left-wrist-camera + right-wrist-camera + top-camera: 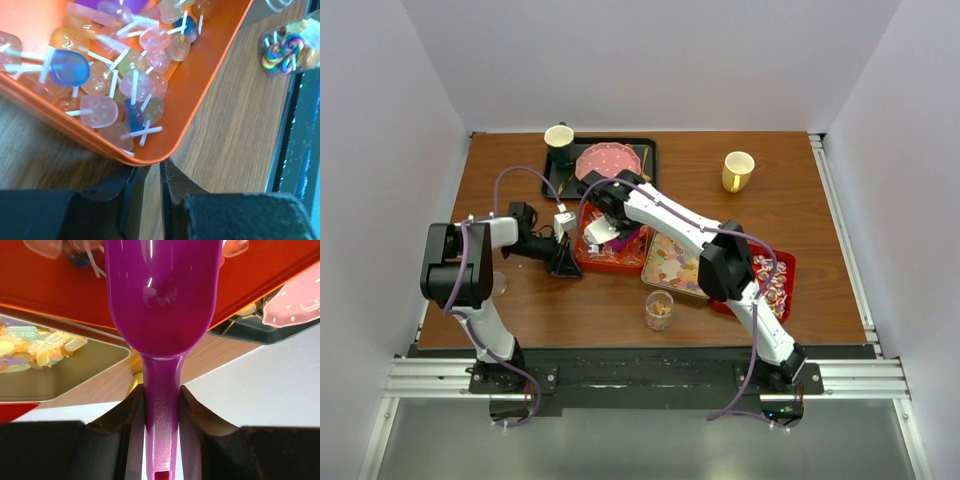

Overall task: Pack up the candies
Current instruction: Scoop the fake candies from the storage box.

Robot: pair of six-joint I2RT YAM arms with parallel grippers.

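Note:
Pastel candies on white sticks point(107, 75) lie in an orange-red tray point(620, 262). My left gripper point(148, 167) is shut to a thin gap, its tips against that tray's near corner point(165, 150); it shows in the top view point(565, 262) too. My right gripper point(162, 390) is shut on the handle of the purple scoop point(162, 295), whose bowl hangs over this tray; it shows from above point(605, 232) too. Pastel sugared candies fill a gold tray point(672, 268). Swirled candies lie in a red tray point(778, 285). A clear cup point(659, 310) holds some candies.
A black tray point(645, 150) at the back carries a pink dotted plate point(610, 160) and a dark mug point(559, 140). A yellow mug point(738, 170) stands at the back right. The cup also shows in the left wrist view point(290, 47).

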